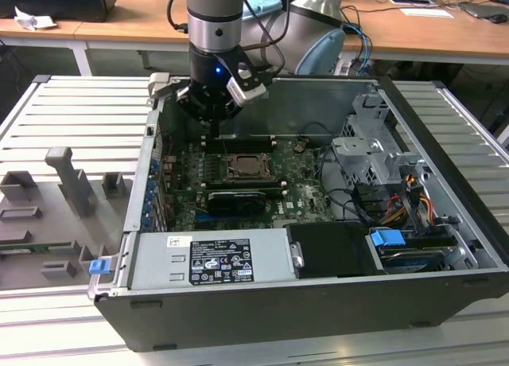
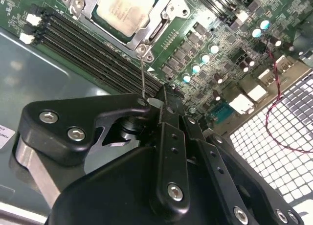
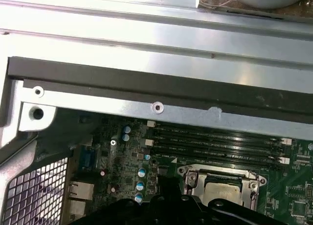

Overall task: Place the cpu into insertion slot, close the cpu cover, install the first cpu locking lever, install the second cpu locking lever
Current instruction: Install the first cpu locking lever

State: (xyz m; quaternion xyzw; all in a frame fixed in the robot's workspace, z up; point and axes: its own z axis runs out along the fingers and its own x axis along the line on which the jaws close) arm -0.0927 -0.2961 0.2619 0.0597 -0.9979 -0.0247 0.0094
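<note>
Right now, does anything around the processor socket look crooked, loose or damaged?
Nothing looks damaged. The cpu sits flat and square in the insertion slot, with the cpu cover lying closed over its edges. One thin wire locking lever stands out from the socket corner toward the gripper rather than lying along the frame.

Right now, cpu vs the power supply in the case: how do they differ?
The cpu is a small flat square with a dull silver top; the power supply is a much larger, long grey box with a white label. The cpu sits in the insertion slot on the green board, framed by the cpu cover; the power supply lies along the case's near edge. Both are metal-faced and grey.
</note>
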